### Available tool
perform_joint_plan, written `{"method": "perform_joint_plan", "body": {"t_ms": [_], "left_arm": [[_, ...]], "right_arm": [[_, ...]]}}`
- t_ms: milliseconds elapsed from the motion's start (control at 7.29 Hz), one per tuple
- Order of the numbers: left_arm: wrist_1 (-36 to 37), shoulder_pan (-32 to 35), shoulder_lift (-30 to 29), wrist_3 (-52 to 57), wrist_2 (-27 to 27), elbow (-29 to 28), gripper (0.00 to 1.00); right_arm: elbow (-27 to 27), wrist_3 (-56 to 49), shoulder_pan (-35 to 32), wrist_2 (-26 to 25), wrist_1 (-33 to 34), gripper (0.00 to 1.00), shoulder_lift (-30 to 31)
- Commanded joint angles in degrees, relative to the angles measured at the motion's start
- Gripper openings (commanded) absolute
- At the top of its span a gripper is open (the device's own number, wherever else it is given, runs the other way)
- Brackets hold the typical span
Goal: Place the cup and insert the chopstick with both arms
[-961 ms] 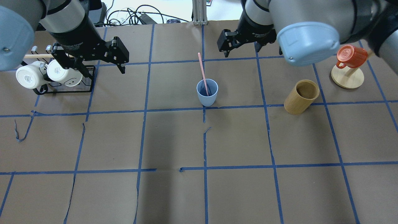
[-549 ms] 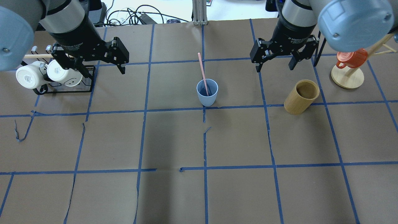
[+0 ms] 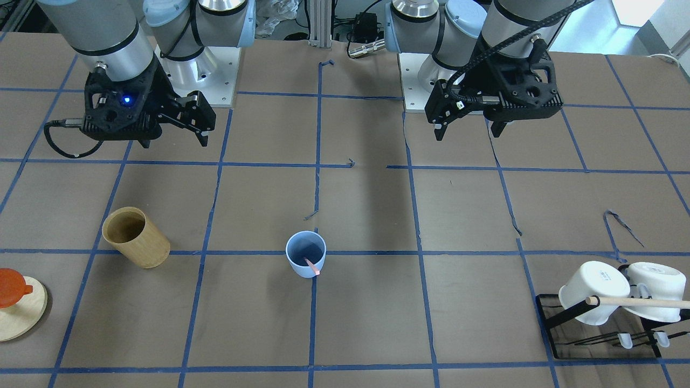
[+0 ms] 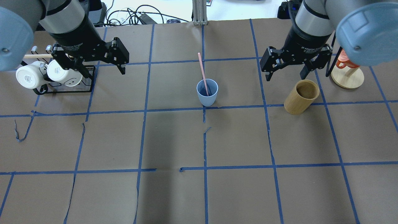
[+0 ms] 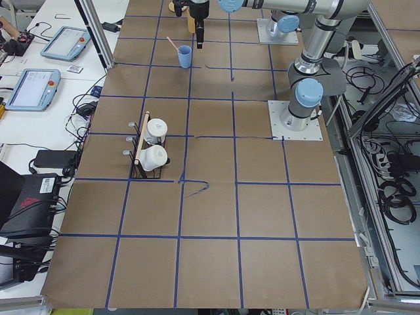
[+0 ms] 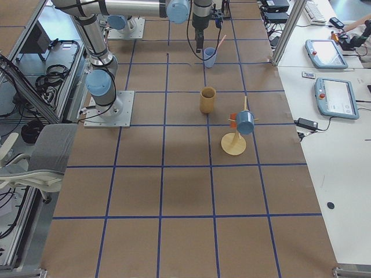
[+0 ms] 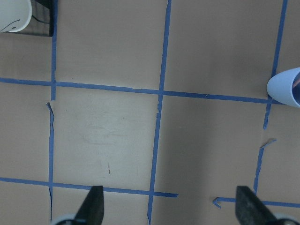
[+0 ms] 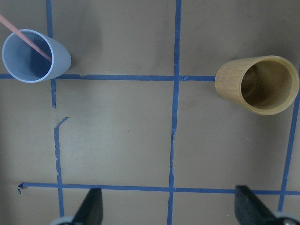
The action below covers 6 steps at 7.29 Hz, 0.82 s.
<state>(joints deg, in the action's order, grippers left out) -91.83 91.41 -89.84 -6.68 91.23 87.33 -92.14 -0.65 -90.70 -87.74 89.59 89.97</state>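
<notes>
The light blue cup (image 4: 207, 92) stands upright at the table's middle on a tape crossing, also in the front view (image 3: 305, 261) and the right wrist view (image 8: 35, 56). The pale pink chopstick (image 4: 202, 70) stands in it, leaning on the rim toward the far side. My left gripper (image 4: 96, 67) is open and empty, high up and to the left of the cup near the mug rack. My right gripper (image 4: 285, 75) is open and empty, hovering just behind the tan cylinder, to the right of the cup.
A tan bamboo cylinder (image 4: 301, 96) stands right of the cup. A black rack (image 4: 62, 88) at far left holds two white mugs and a long wooden rod (image 4: 34, 56). An orange mug (image 4: 343, 59) hangs on a wooden stand (image 4: 346, 77) at far right.
My right gripper has moved to the right, from behind the cup to beside the bamboo cylinder, staying open. The left gripper, cup and chopstick have not moved.
</notes>
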Motion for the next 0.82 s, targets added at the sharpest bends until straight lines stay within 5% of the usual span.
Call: {"method": "perform_joint_plan", "body": {"t_ms": [0,686], "left_arm": [[0.0,0.0,0.0,0.0,0.0,0.0,1.0],[-0.2,0.0,0.0,0.0,-0.2,0.0,1.0]], "right_arm": [[-0.2,0.1,0.4,-0.1,-2.7,1.0,1.5],[-0.3,0.1,1.5,-2.4,-3.3,1.0,1.8]]}}
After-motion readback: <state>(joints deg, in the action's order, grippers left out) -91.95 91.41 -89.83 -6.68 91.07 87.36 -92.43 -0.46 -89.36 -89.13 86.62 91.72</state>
